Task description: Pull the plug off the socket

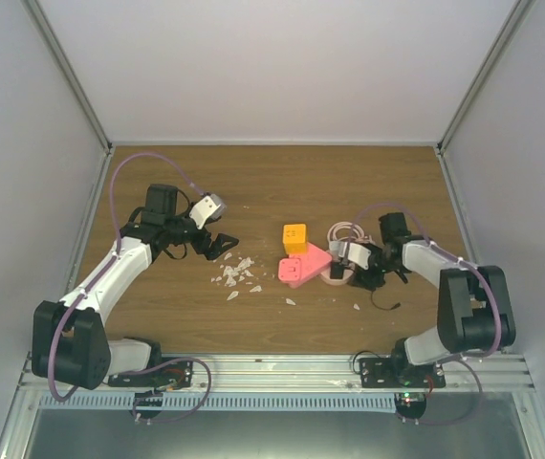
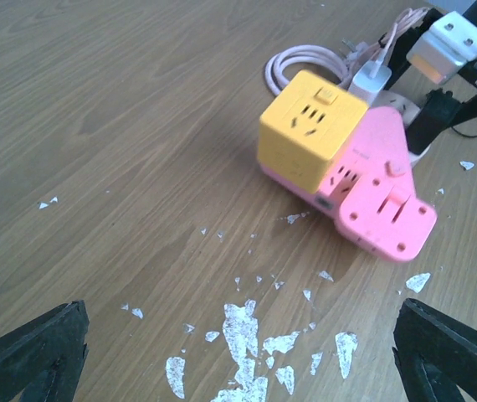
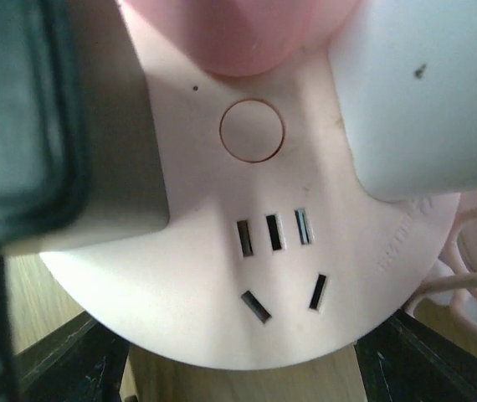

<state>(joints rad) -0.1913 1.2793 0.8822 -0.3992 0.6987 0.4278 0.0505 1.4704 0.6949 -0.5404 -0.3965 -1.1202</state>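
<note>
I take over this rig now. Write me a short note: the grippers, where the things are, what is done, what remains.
Grippers: the left gripper is open and empty above the table, short of the socket. The right gripper has its jaws wide on both sides of the pale strip; gripping or not, I cannot tell.
Things: socket mid-table, cube tight against it, white plug on the strip to the right.
Done: nothing visible.
Left: hold the socket with one gripper and pull the plug off with the other.
</note>
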